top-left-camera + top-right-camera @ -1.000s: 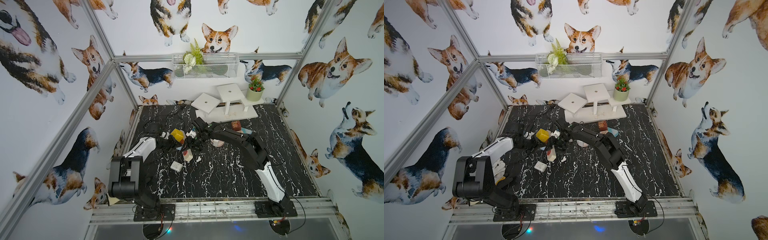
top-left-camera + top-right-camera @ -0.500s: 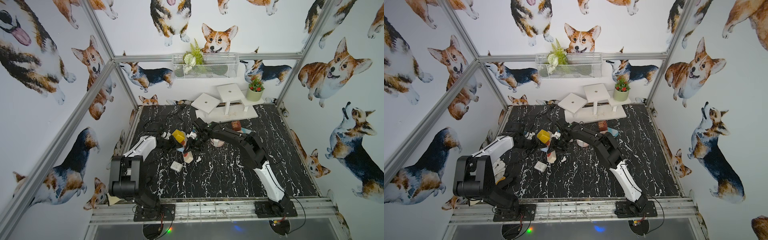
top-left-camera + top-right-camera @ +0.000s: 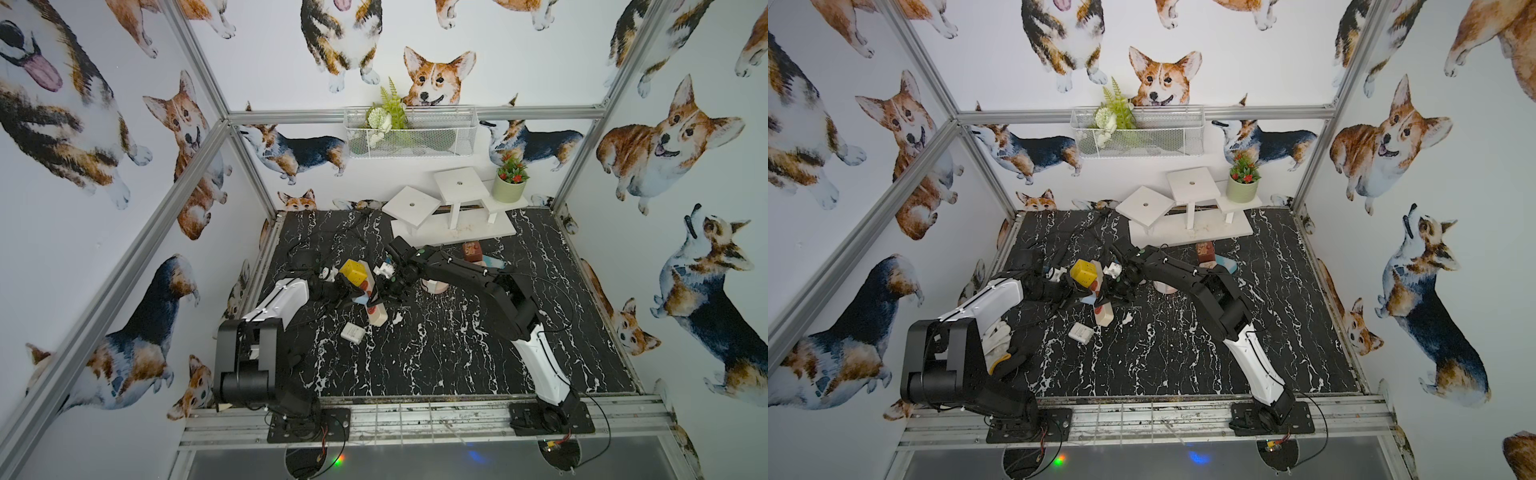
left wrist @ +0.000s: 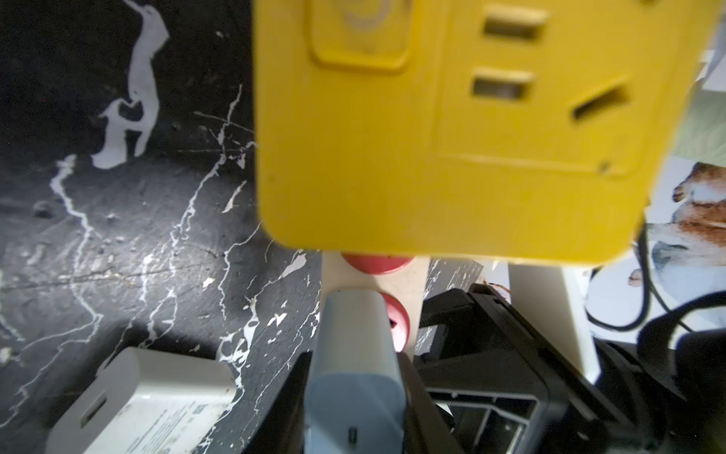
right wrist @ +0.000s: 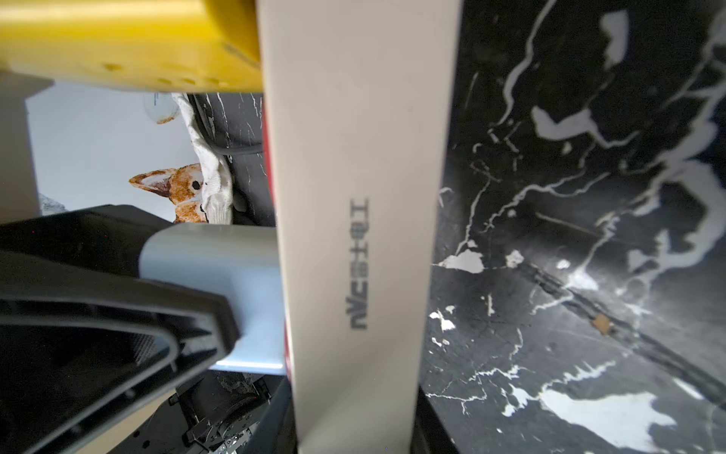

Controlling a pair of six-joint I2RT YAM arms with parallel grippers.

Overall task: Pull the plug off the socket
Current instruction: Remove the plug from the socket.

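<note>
A: What had just changed?

B: On the left, nothing. The left gripper [image 4: 355, 365] was still clamped on the pale blue-grey plug [image 5: 220, 275], as it was 1 second before. The change was further right. The right gripper [image 5: 353, 428], its jaws apart 1 second earlier, had closed narrow on the beige power strip [image 5: 361, 177].

A: And for the task?

B: Both halves were now held, so I judged the pull could begin. The plug had not come out yet. In the right wrist view its face sat flush against the strip, over a red socket [image 4: 396, 326].

A: The arms?

B: The left arm [image 3: 282, 301] reached low from its near base, wrist aimed at the plug. The yellow cube adapter [image 4: 451, 137] sat on the strip's far end, near the plug. The right arm [image 3: 469, 272] rose from its base, folded at a high elbow, and stretched left over the black marble table [image 3: 457, 353] to the strip.
</note>
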